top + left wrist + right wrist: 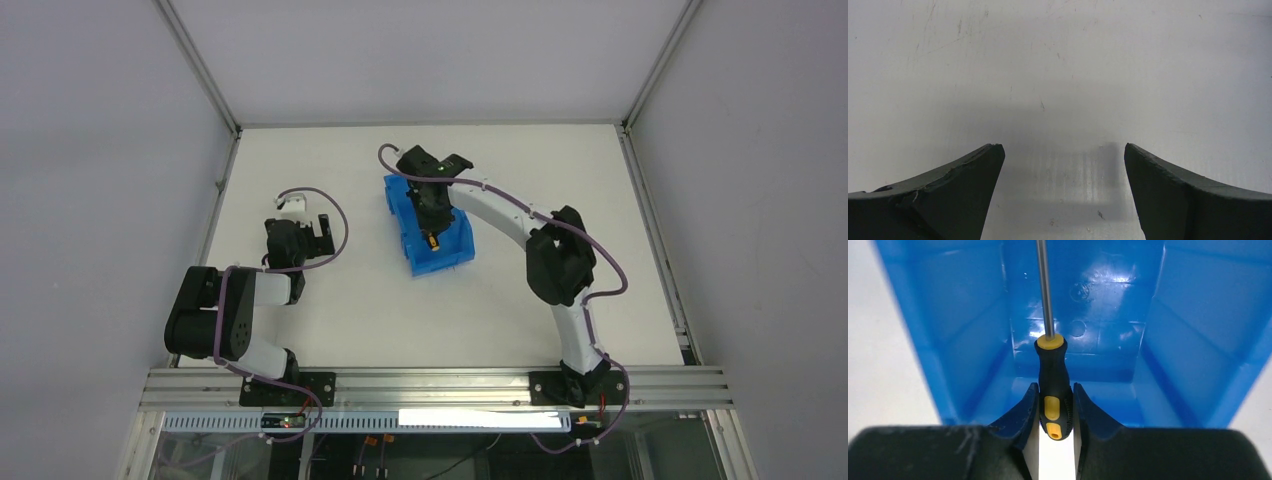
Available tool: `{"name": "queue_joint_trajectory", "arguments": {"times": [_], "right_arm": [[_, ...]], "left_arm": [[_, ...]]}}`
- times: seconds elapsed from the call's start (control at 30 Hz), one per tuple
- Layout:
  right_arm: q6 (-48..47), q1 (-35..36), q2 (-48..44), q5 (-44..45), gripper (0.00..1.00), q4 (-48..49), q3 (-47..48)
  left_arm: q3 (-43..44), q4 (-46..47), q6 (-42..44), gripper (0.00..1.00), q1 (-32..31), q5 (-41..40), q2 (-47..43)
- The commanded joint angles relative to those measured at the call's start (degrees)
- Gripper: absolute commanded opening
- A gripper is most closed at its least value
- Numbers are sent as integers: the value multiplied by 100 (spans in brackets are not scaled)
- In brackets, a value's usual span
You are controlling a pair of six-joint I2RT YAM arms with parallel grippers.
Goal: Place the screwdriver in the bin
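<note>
Black-yellow screwdriver (shaft forward), above blue bin

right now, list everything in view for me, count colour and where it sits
bright blue rectangular plastic bin: one, blue, middle of the table toward the far side
small screwdriver with a black and orange-yellow handle: one, black and yellow with a thin metal shaft, gripped by its handle at the bin's low end, shaft pointing into the bin
flat white table: one, white, under everything
silver metal rail: one, silver, near edge, carrying both arm bases
left end effector: one, dark fingers, open over bare table, left of the bin
right end effector: one, dark fingers, shut on the screwdriver over the bin
</note>
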Motion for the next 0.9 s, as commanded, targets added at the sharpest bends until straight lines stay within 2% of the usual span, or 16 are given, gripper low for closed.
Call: {"name": "queue_joint_trajectory", "arguments": {"times": [0.0,0.17,0.27,0.4,0.57,0.77,0.87], "right_arm": [[231,2,22,154,0,734,-327],[184,-6,508,178,0,812,-366],[140,-6,660,219,11,703,-210],[71,-7,568,333,34,579,-62],[-97,-6,146,546,53,276,265],[-355,-6,-608,885,56,-57,640],[-523,-14,-1123,1028,62,-60,600]], "left_arm": [[128,233,-26,100,80,115,11],[128,233,-28,100,76,119,13],[128,233,-29,100,80,123,13],[128,233,-25,100,80,118,9],[128,233,-23,100,80,117,13],[128,233,-23,100,80,118,13],[128,234,-26,100,77,116,14]]}}
